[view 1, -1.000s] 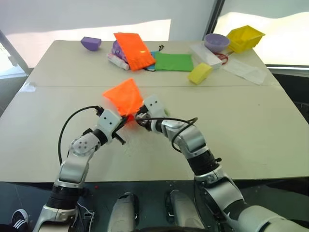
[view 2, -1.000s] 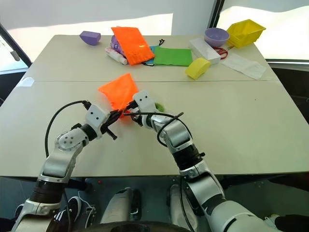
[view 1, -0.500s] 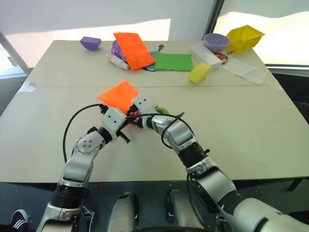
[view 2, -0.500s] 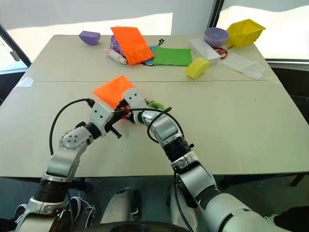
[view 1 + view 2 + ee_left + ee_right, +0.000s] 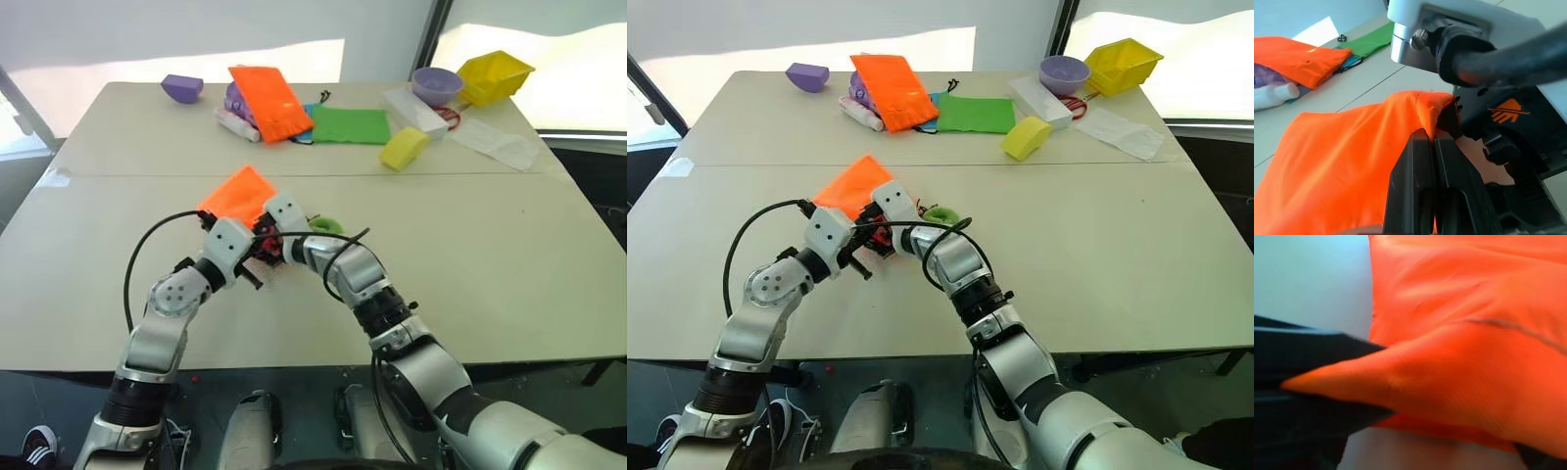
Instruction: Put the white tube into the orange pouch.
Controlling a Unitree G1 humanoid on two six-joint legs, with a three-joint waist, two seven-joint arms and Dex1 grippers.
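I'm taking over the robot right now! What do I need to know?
Left tool: shut, pinching the edge of the orange pouch at its near end.
Right tool: pressed against that same end of the pouch, with orange fabric draped over it.
The pouch lies on the near half of the table, its near end lifted by the tools.
White tube: still at the back of the table, not inside.
Left to do: open the pouch, then fetch the tube and put it in.

Left gripper (image 5: 1432, 142) clamped tight, right gripper (image 5: 884, 235) close against it, arms converging
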